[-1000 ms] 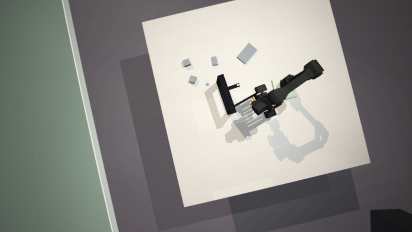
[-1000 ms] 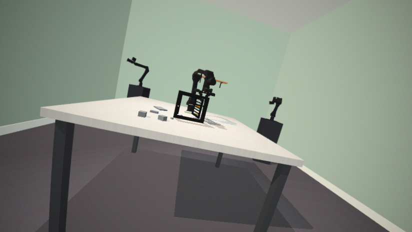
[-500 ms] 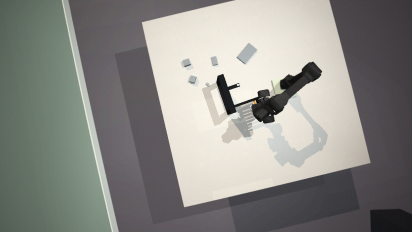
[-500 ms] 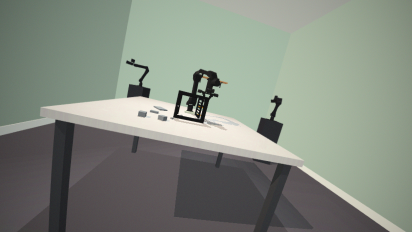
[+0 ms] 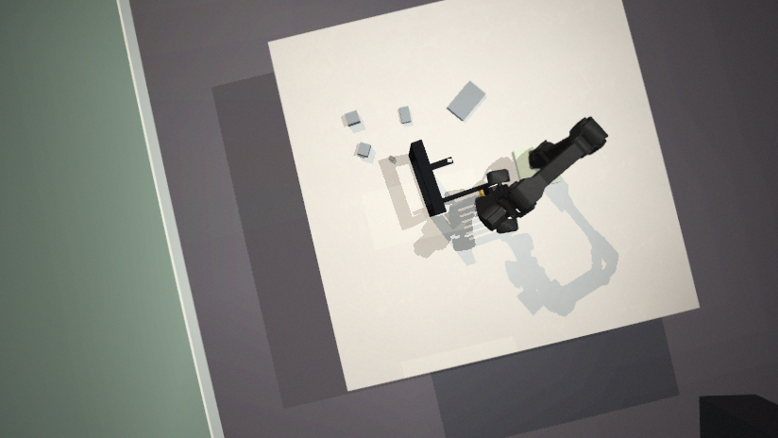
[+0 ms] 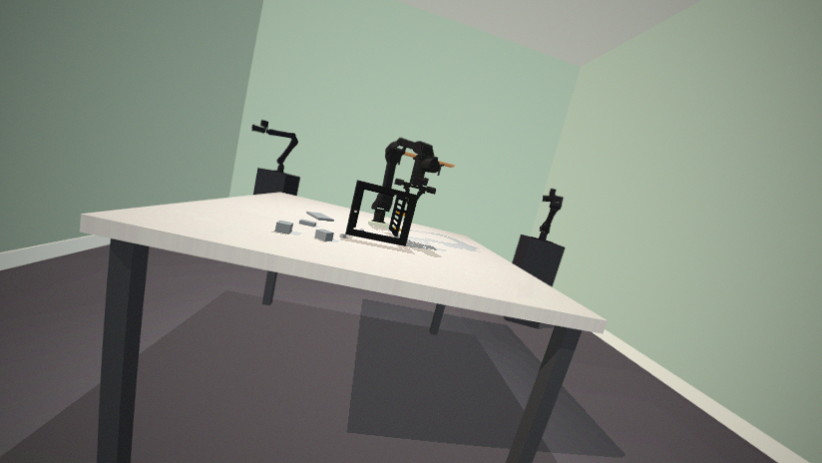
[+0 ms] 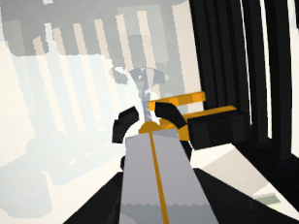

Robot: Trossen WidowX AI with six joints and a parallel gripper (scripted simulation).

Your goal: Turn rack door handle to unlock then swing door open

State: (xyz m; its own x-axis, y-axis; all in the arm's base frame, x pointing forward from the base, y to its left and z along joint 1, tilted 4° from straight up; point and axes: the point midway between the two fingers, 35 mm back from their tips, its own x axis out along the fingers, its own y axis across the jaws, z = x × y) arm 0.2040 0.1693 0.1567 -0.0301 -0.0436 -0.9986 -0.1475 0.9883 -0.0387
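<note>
One handle [image 5: 482, 193] [image 6: 404, 214] [image 7: 149, 128] (orange), apparently mostly hidden

Looks to me like you're in a robotics lab or test room. Check the exterior view: you've got small black robot arms [image 6: 281, 135] [image 6: 552, 210] on dark box stands [image 6: 275, 183] [image 6: 538, 258], left of center and right of center, behind a big pale table [image 5: 544, 282] [image 6: 287, 261] with dark legs. Another arm [image 5: 558, 162] [image 6: 389, 170] is on the tabletop by a black frame [image 5: 427, 182] [image 6: 352, 210]. Behind it all, just plain green walls [image 5: 70, 217] [image 6: 402, 97] with a pale skirting board [image 5: 162, 217] [image 6: 49, 250]. Can't tell you if it's school or company, though.
</note>
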